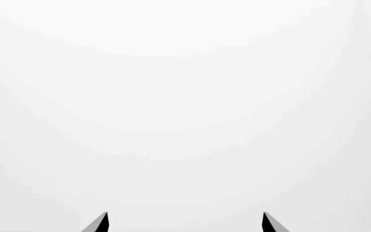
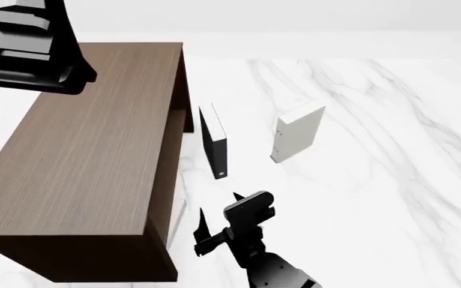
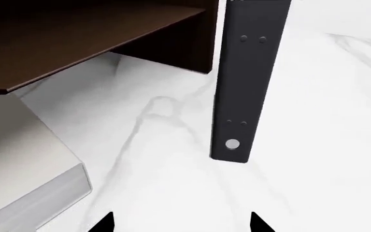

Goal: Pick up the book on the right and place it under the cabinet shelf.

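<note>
Book (image 3: 24, 164) is lying flat on the marble tabletop (image 2: 374, 150), and in the right wrist view we are seeing its far end reaching in beneath the dark brown cabinet (image 2: 94, 150) while its near corner is poking out. Our right gripper (image 3: 180, 223) is hovering just beside it with its jaws apart and nothing between them. Our left gripper (image 1: 185, 222) is raised high by the cabinet, jaws also apart, and is facing only blank white.

We are judging the placing as nearly done. What is left is drawing the right arm back without clipping the black book (image 3: 250, 72) standing close by, or perhaps nudging the pale cover further under. The cream book (image 2: 299, 132) is standing well apart.

We are reading no writing anywhere. The black spine is showing only small dots and a round pale mark near its foot.
</note>
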You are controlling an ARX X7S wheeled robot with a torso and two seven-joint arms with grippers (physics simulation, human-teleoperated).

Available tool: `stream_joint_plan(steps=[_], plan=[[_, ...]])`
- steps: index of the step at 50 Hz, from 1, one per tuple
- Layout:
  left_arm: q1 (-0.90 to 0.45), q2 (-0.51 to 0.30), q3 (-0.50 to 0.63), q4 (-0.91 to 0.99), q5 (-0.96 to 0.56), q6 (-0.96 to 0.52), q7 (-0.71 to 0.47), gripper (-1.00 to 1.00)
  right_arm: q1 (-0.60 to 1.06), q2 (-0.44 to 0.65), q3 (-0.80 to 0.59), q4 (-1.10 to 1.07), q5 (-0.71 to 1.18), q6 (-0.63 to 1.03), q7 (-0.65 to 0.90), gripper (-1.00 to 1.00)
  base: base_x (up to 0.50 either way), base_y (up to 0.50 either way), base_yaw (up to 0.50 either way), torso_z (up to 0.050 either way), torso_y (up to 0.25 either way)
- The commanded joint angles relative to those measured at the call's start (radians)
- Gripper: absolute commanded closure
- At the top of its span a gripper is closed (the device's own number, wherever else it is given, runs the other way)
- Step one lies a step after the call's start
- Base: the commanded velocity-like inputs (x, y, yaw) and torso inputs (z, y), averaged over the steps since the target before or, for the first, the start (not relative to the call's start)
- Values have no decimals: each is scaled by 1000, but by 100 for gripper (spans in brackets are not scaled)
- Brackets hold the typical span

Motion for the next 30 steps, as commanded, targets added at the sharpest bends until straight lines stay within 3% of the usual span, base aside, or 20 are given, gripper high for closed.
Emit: stream_joint_plan(steps=[1,24,30], plan=[[-8,4,13,-5,3,0,-4,-100,7,165,-16,-230,22,65,195,-100,0,0,0,0,0],[12,1,36,-11,25,-7,-18,-100,56,426,-33,-718,0,121,379,-100,0,0,0,0,0],[21,1,56,-13,33,-20,-26,-100,82,503,-23,-858,4,129,419,-100,0,0,0,0,188]])
